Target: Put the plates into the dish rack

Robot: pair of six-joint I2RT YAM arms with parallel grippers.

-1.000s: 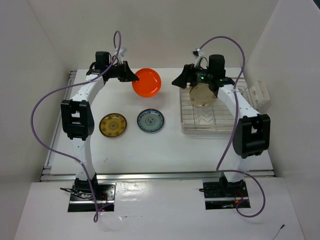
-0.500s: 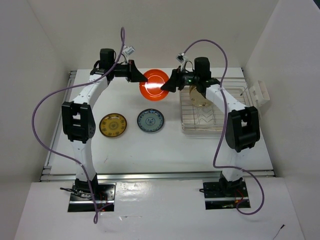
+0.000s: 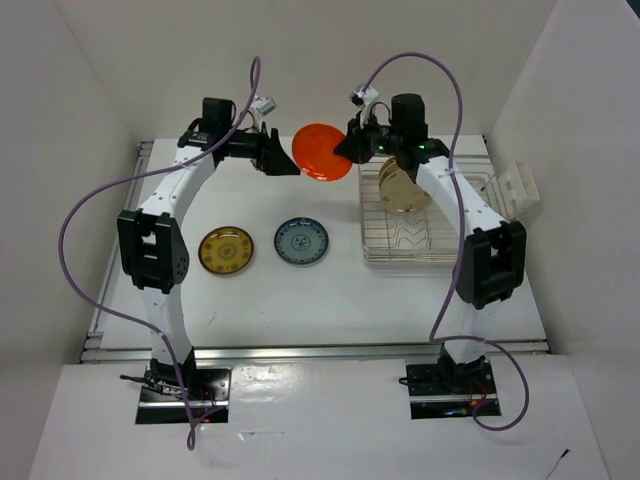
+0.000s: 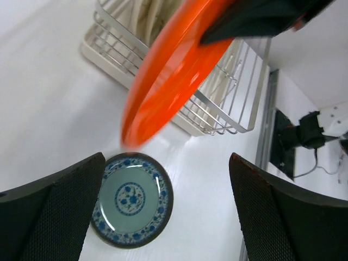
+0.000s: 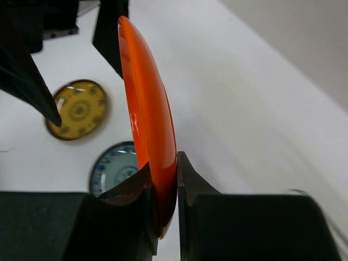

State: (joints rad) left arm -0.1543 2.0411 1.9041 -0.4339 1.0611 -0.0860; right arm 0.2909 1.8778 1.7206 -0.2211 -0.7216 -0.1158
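Note:
The bright orange plate (image 3: 322,150) (image 5: 147,109) hangs on edge above the back of the table, with my right gripper (image 3: 350,150) (image 5: 164,161) shut on its rim. Just left of it, my left gripper (image 3: 285,160) (image 4: 167,157) stands open and holds nothing; the orange plate (image 4: 174,70) is past its fingertips. The silver wire dish rack (image 3: 400,255) (image 4: 223,103) sits at the right with cream plates (image 3: 403,188) standing in it. A yellow-brown plate (image 3: 226,250) (image 5: 78,109) and a blue-grey plate (image 3: 302,242) (image 4: 130,198) lie flat on the table.
A small white slotted holder (image 3: 520,188) stands right of the rack. White walls close in the table at the back and on both sides. Purple cables loop above both arms.
The left gripper carried the orange plate right and let go of it. The right gripper swung left from the rack and shut on the plate's rim.

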